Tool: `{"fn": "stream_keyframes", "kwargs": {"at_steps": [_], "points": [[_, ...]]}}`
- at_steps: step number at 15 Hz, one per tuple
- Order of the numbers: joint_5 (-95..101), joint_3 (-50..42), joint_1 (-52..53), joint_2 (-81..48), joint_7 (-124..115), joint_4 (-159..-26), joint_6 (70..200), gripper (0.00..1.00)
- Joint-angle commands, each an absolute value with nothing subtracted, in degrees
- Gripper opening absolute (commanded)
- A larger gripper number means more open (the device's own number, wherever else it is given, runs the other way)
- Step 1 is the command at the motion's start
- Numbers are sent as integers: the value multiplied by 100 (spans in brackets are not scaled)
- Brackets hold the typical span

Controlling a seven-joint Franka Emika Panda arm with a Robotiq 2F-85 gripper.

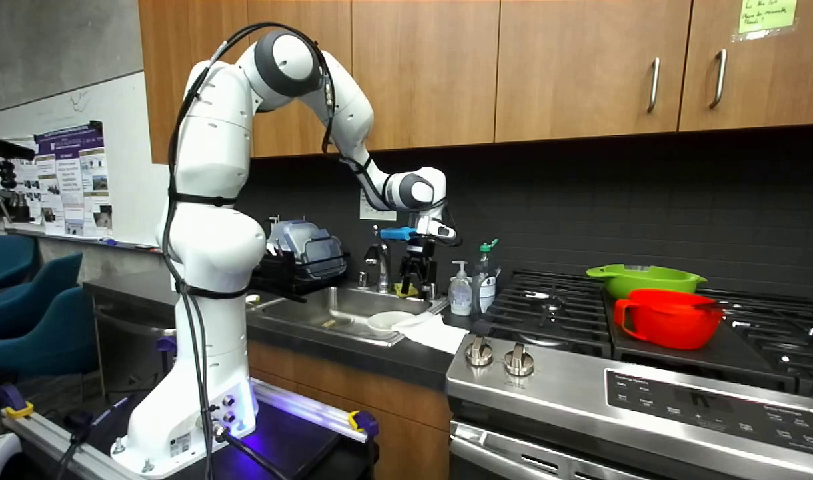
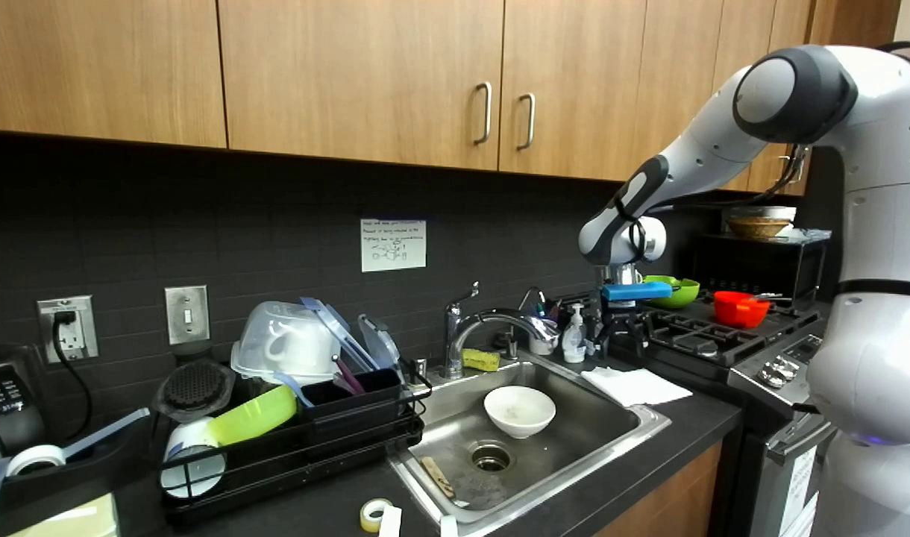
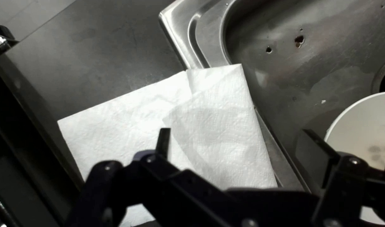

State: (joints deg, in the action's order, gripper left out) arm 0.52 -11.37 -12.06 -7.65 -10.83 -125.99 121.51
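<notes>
My gripper is open with nothing between its fingers. It points down above the counter's right end by the sink; it also shows in an exterior view. In the wrist view the fingers are wide apart, above a folded white paper towel. The towel lies on the counter and over the sink's rim, and shows in both exterior views. A white bowl sits in the steel sink, beside the right finger in the wrist view. The bowl also shows in both exterior views.
A faucet and yellow sponge are behind the sink. Soap bottles stand near the gripper. The stove carries a red bowl and green colander. A loaded dish rack stands beside the sink. Cabinets hang above.
</notes>
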Motion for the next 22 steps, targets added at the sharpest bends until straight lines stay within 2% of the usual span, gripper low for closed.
{"fn": "stream_keyframes", "kwargs": {"at_steps": [1,22], "points": [[-88,-1205,-1255,-811,-895,-12577,12221,100],[-693,-1267,-1462,-1229,-416,-12614,12287,100]]}}
